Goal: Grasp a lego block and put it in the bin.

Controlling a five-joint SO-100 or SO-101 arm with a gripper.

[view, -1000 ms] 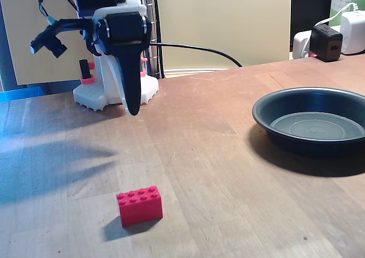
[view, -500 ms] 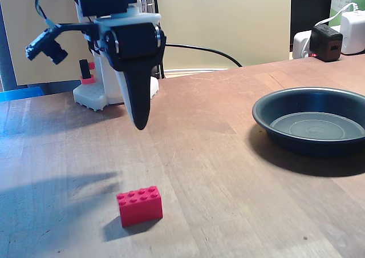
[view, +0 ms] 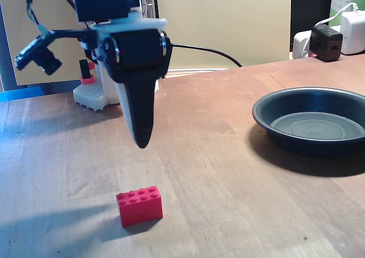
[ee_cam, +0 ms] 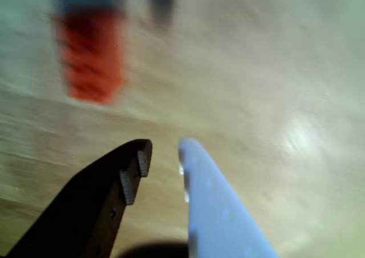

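The red lego block [view: 140, 205] rests studs up on the wooden table near the front edge. My gripper [view: 142, 142] hangs in the air above it and a little behind, pointing down. In the wrist view the block [ee_cam: 90, 55] is a blurred red shape at the upper left, ahead of and left of my gripper [ee_cam: 163, 149]. The black finger [ee_cam: 122, 184] and the pale finger [ee_cam: 211, 206] stand a narrow gap apart with nothing between them. The dark round bin [view: 302, 144] sits far off at the right, with nothing in it.
The arm's white base [view: 94, 95] stands at the back left, with a black cable [view: 205, 49] running behind it. Chargers and plugs [view: 328, 41] sit at the back right corner. A blue object [view: 20, 92] lies at the left edge.
The gripper has swung forward and lower, toward the lego block. The block and the bin have not moved.
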